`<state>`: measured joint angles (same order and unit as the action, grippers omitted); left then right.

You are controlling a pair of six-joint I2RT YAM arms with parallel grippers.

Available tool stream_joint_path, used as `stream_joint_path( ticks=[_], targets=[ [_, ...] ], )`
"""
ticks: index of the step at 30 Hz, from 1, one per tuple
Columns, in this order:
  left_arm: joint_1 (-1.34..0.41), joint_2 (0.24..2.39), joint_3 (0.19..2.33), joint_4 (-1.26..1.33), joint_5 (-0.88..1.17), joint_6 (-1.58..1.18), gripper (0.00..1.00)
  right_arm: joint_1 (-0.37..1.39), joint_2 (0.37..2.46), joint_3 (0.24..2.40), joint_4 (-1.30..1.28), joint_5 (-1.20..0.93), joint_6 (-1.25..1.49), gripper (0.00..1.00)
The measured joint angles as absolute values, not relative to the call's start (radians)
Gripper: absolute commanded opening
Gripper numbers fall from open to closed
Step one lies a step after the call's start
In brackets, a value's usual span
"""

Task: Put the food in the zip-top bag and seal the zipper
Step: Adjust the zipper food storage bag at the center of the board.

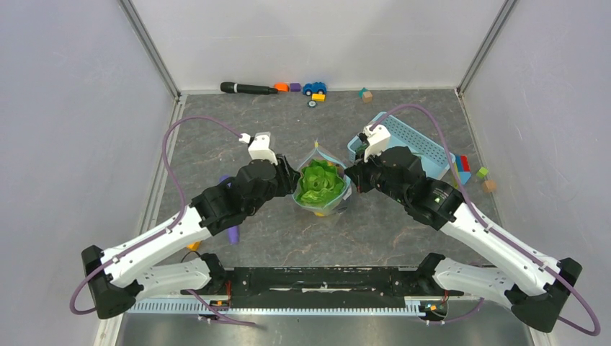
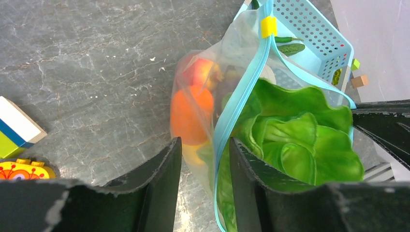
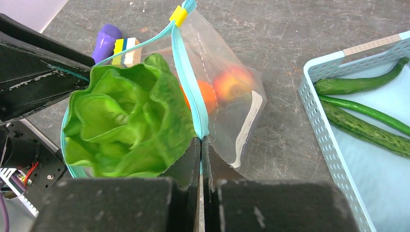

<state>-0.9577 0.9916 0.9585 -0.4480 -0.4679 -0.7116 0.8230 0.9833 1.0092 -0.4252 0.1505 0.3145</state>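
The clear zip-top bag (image 1: pixel 322 193) stands mid-table between both grippers, mouth up. The green lettuce (image 1: pixel 320 183) fills its mouth and also shows in the left wrist view (image 2: pixel 300 140) and the right wrist view (image 3: pixel 125 121). An orange (image 2: pixel 191 116) and a red fruit (image 2: pixel 203 72) lie inside below it. The teal zipper (image 2: pixel 241 92) has a yellow slider (image 2: pixel 269 26) at its far end. My left gripper (image 2: pixel 205 152) is open, its jaws straddling the bag's left rim. My right gripper (image 3: pixel 201 141) is shut on the zipper strip (image 3: pixel 191 82) at the right rim. Long green pods (image 3: pixel 358 82) lie in the basket.
The light-blue lattice basket (image 1: pixel 421 140) sits just behind my right gripper. A purple stick (image 1: pixel 232 233) lies under my left arm. A black microphone (image 1: pixel 248 88) and toy blocks (image 1: pixel 314 89) line the back wall. More blocks (image 1: pixel 481 173) sit at the right, and one block (image 2: pixel 17 125) is near my left gripper.
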Motion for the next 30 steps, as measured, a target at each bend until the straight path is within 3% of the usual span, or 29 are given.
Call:
stream_joint_path(
  ticks=[7, 13, 17, 18, 22, 24, 27, 30],
  targets=[
    [-0.958, 1.058, 0.958, -0.399, -0.465, -0.644, 0.4, 0.811, 0.983, 1.0, -0.418, 0.13, 0.302, 0.0],
    [-0.958, 1.098, 0.958, -0.384, -0.47, -0.619, 0.13, 0.795, 0.982, 1.0, -0.409, 0.125, 0.286, 0.0],
    [-0.957, 1.113, 0.967, -0.378, -0.47, -0.61, 0.04, 0.784, 0.982, 0.996, -0.395, 0.125, 0.276, 0.0],
    [-0.957, 1.114, 0.971, -0.376, -0.47, -0.608, 0.03, 0.782, 0.982, 0.994, -0.389, 0.128, 0.27, 0.02],
    [-0.957, 1.119, 0.981, -0.371, -0.47, -0.606, 0.02, 0.778, 0.981, 0.989, -0.353, 0.132, 0.228, 0.43],
    [-0.957, 1.12, 0.983, -0.368, -0.47, -0.607, 0.02, 0.778, 0.97, 0.987, -0.327, 0.125, 0.193, 0.53],
    [-0.957, 1.12, 0.986, -0.365, -0.47, -0.607, 0.02, 0.778, 0.939, 0.984, -0.298, 0.092, 0.153, 0.56],
    [-0.957, 1.121, 0.989, -0.365, -0.47, -0.609, 0.02, 0.777, 0.884, 0.966, -0.254, 0.036, 0.115, 0.47]
  ],
)
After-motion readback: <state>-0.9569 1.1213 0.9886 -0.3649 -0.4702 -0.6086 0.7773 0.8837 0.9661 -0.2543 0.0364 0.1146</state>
